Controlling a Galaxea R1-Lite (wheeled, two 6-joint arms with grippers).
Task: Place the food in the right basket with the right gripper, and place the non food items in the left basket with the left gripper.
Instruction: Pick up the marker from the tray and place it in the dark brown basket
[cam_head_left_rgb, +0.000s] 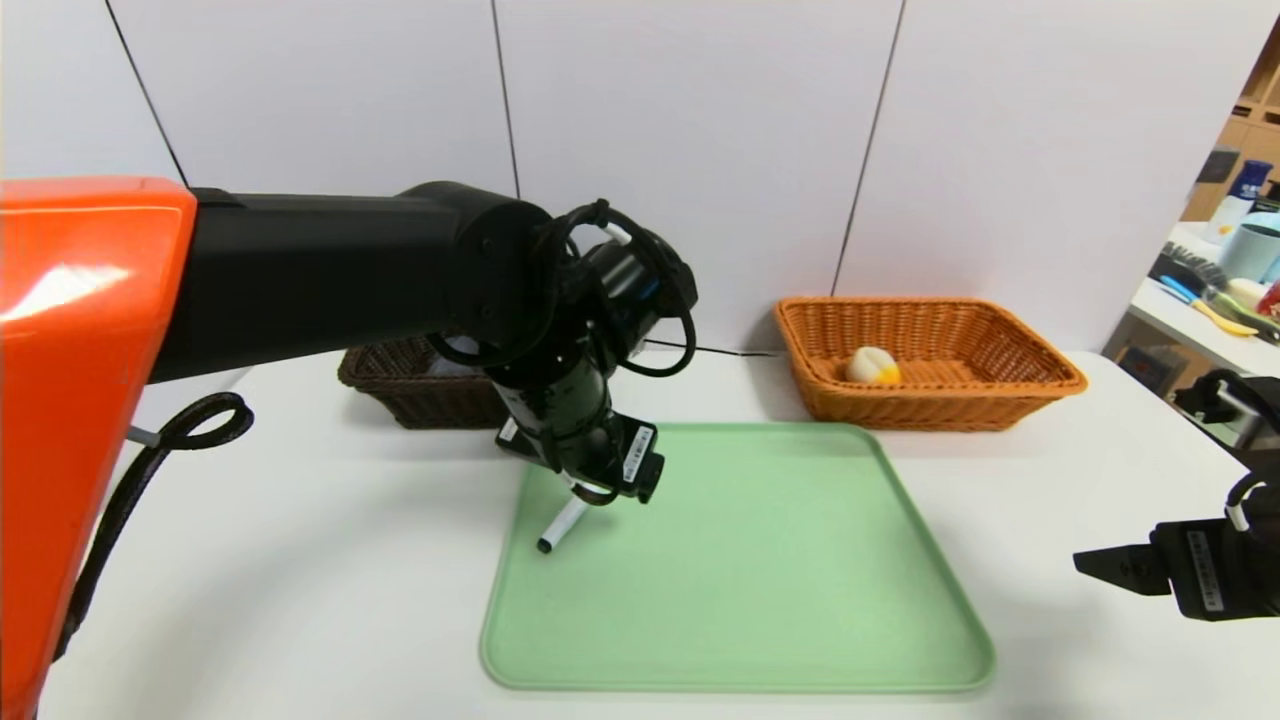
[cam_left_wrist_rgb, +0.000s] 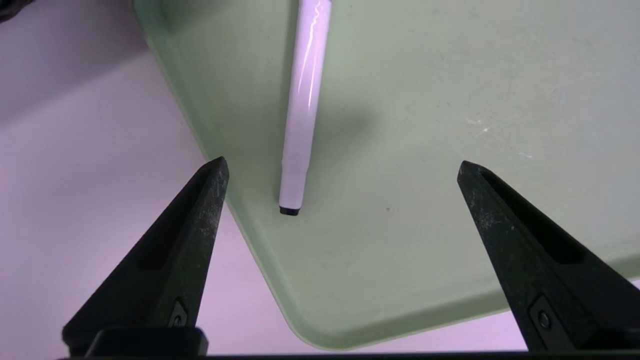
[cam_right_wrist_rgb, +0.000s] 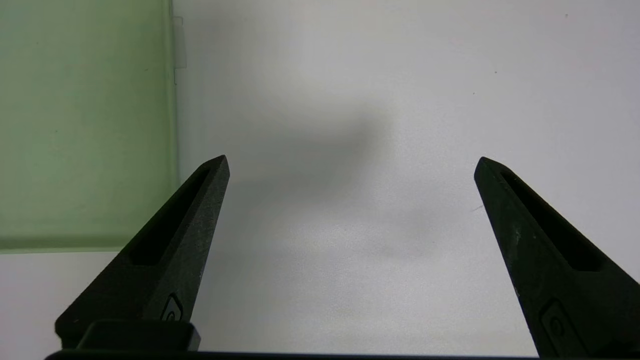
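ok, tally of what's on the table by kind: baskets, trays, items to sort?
Baskets: 2 (brown basket, orange basket)
Trays: 1 (green tray)
Food items: 1 (round pale food piece, lying in the orange basket)
Non-food items: 2 (white marker, lying on the tray's left edge below the open left pincer; greyish item, lying in the brown basket)
Total: 6
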